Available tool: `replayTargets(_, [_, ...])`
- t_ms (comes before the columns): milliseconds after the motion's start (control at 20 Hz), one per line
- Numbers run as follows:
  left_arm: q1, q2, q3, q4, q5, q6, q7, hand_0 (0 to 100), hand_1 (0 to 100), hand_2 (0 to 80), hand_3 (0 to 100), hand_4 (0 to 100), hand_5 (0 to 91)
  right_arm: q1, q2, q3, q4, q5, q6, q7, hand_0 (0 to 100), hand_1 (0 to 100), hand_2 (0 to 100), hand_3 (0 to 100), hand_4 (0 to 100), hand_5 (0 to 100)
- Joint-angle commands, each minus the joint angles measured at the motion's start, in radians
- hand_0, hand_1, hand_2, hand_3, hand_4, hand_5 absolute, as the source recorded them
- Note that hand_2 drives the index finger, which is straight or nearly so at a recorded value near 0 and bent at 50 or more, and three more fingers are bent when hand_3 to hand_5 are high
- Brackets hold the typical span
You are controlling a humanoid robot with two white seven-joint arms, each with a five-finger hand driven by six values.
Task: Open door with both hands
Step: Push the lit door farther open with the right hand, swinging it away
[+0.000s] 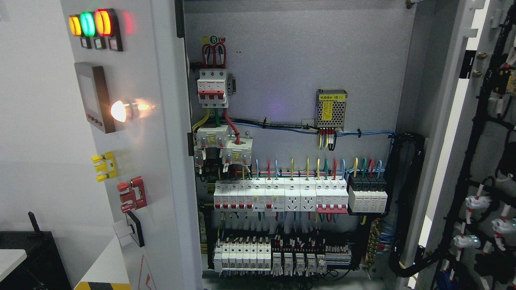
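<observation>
The grey electrical cabinet stands with both doors swung wide. The left door (pixel 137 133) shows its outer face, with three indicator lamps (pixel 88 24), a small display panel (pixel 95 96), a lit white lamp (pixel 120 111) and yellow and red terminals. The right door (pixel 451 133) is edge-on, its inner side lined with black wiring looms (pixel 479 161). Between them the back panel (pixel 290 60) carries rows of circuit breakers (pixel 278 195) and a small power supply (pixel 331 108). Neither robot hand nor arm appears in the head view.
A black box (pixel 28 257) with a short antenna sits at the lower left beside a white surface (pixel 10 257). A white wall fills the far left. A thick black cable bundle (pixel 407 201) runs down the cabinet's right inner side.
</observation>
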Motion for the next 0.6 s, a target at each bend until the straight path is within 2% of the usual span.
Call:
replayTargets(0, [0.000,0.000,0.000,-0.025,0.000,0.000,0.000,0,0,0.0,0,0,0.0,0.002,0.032,0.067,-0.020,0.004,0.006,-0.006,38,0,0,0,0,0])
replayTargets(551, [0.000,0.000,0.000,-0.025,0.000,0.000,0.000,0,0,0.0,0,0,0.0,-0.004,0.034,0.097,-0.018,0.006,0.008,-0.010,38,0,0,0,0,0])
